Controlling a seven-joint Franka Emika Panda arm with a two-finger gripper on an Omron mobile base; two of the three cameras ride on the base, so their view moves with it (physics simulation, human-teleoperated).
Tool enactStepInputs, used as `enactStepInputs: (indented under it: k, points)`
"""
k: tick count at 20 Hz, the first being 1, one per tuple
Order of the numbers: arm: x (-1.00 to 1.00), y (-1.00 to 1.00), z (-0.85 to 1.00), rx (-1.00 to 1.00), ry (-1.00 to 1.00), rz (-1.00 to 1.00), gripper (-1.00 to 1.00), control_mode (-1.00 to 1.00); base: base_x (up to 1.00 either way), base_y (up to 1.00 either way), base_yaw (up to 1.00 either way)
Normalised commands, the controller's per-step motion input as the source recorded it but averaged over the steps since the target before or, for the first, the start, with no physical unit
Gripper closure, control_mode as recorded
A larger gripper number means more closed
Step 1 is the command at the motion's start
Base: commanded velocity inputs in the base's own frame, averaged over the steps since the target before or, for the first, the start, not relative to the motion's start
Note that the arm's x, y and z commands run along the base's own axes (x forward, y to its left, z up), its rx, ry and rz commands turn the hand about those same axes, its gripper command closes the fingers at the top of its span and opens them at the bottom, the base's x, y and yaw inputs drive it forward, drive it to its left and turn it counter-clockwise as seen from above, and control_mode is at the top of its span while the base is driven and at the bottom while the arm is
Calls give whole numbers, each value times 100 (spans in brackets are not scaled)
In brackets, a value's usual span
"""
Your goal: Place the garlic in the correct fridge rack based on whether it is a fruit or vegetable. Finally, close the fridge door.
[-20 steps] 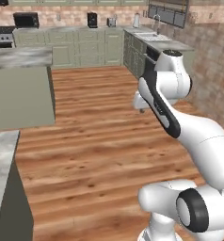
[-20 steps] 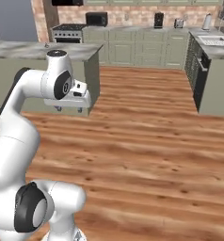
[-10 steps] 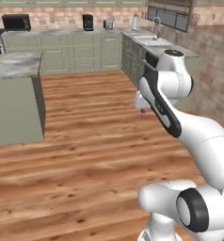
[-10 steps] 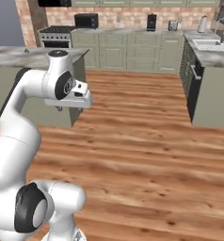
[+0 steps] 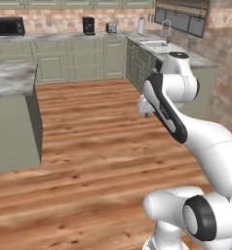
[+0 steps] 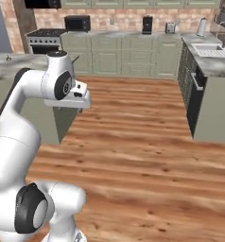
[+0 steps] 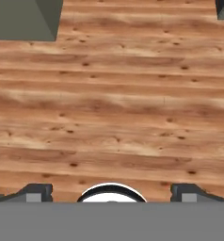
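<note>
Hand view: the hand (image 7: 112, 192) is spread and empty over bare floor (image 7: 114, 108); garlic's direction can't be told.

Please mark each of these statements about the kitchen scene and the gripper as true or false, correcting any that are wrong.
1. The gripper is open, with nothing between its fingertips. True.
2. The hand view looks down on a tiled floor. False: it is a wooden plank floor.
3. A black microwave stands on the far counter. True.
4. The sink lies on the island. False: it is set into the counter along the right-hand wall.
5. The gripper holds a garlic bulb. False: it holds nothing.
</note>
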Motion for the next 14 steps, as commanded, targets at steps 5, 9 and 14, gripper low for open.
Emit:
enactStepInputs:
  k: [5,9,14]
  points:
    - [0,0,0,0,0,0,-100,100,100,28,-11]
    - [0,0,0,0,0,0,-100,100,100,12,-5]
    - [0,0,0,0,0,0,-100,100,100,26,-3]
